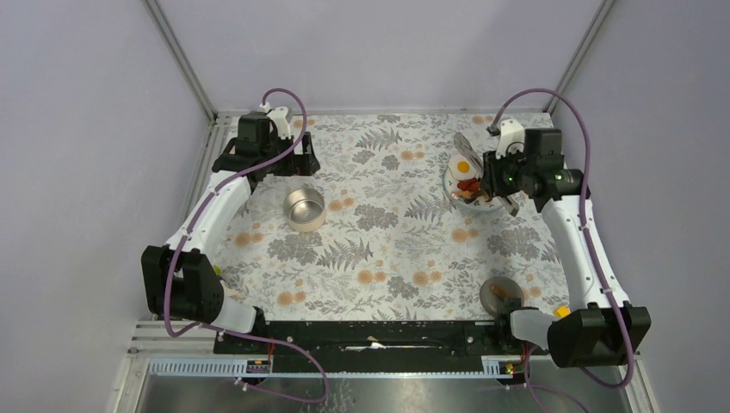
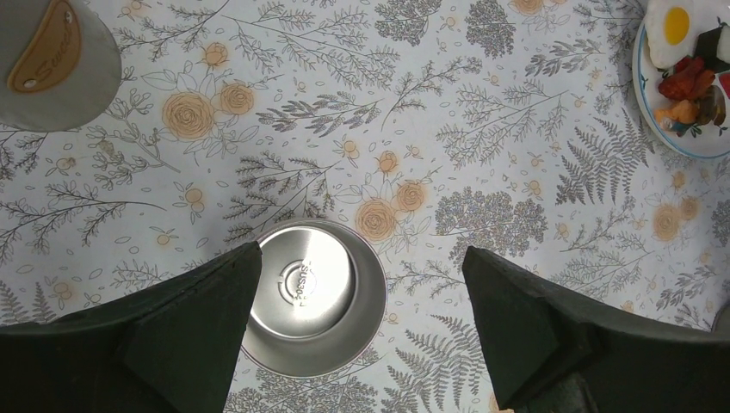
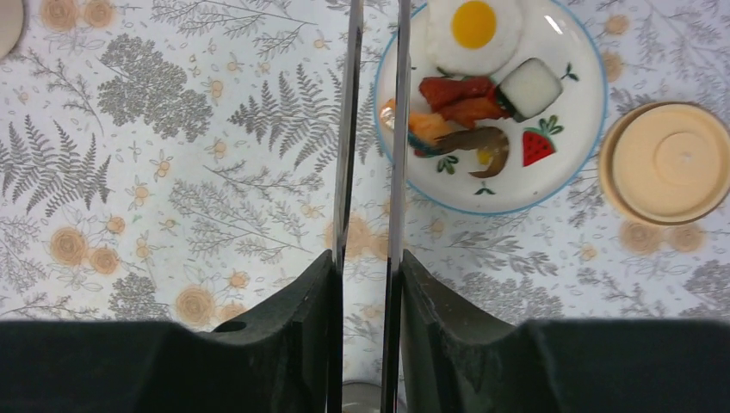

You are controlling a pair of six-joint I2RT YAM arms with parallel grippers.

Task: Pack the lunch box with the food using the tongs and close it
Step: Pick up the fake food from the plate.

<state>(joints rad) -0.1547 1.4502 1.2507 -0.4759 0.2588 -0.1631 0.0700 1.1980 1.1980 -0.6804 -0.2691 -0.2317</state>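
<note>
Lying nearest: a round grey-brown disc (image 1: 502,292) sat on the floral-print bench (image 1: 387,258) just beside the right arm's base. The lid was probably the cream disc to the right of the plate, parked apart so the box was free for loading.
Lunch box: the round shiny steel container (image 1: 304,209) stood open and empty left of centre, well apart from the food.
Left claw: the left claw (image 2: 361,254) hung released above the container, fingers spread wide and touching nothing. It looked placed to steady the box or fetch the lid when needed.
Left arm pose: it reached along the left edge to the far-left corner, wrist turned down toward the bench.
Tongs: the long slim silver metal tongs (image 3: 347,129) ran lengthwise between the right fingers, their two thin arms nearly parallel with a narrow gap. They seemed held this way so that a squeeze would close the tips.
Right claw: the right claw (image 3: 368,258) was clenched on the tongs, one finger pressed against each arm.
Right arm pose: it stretched up the right edge, wrist bent inward over the plate.
Food: the white toy fried egg with a yellow yolk (image 3: 473,26) and the red and orange-brown pieces (image 3: 456,99) lay on the white blue-rimmed plate (image 3: 516,202) at the far right. One tong arm crossed the plate's rim, and the tips showed beyond the egg.
Progress: nothing was packed yet.
</note>
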